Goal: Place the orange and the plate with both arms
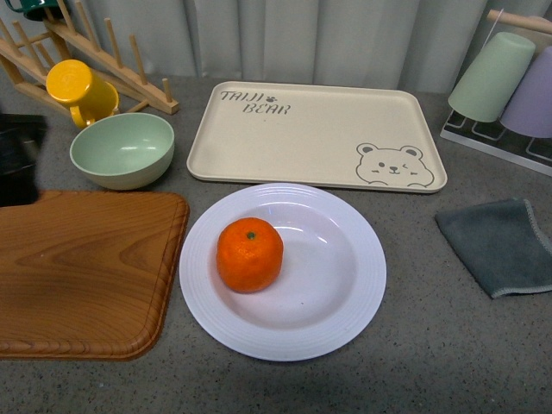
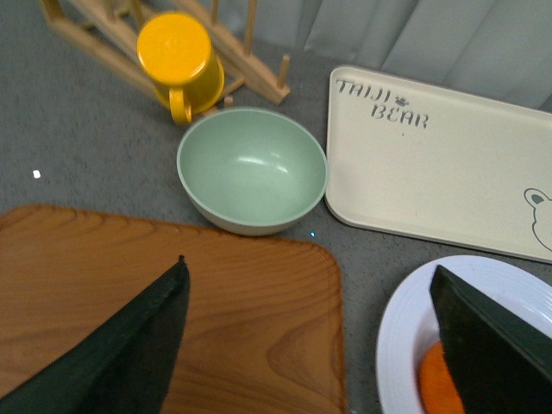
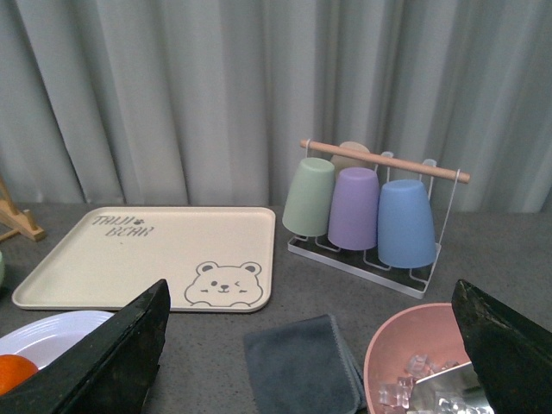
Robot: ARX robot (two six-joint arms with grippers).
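Nearest your front camera lies the plate (image 1: 338, 297), flat on the grey table (image 1: 448, 362) with its open side up, its left rim just beside the wooden board (image 1: 78, 267) and its far rim just short of the bear-print tray (image 1: 310, 129). Resting in its well, left of centre, is the orange (image 1: 249, 254), touching the white surface and nothing else. Only the left arm appears in the front view. From the left wrist view you can see the left gripper (image 2: 308, 267) with its dark fingers spread wide and nothing between them, held above the board's edge near the plate. The right wrist view shows the right gripper (image 3: 310, 285) likewise spread and empty, well off to the plate's right. As a judgement, the fruit half of the task looks done, since the orange already sits in the plate; whether the plate must go on to the tray cannot be told from its position, so that may be what is left. Both objects are round and have no long axis. The orange's green stem spot points upward, tipped slightly toward the far side, so its stem axis stands near vertical.
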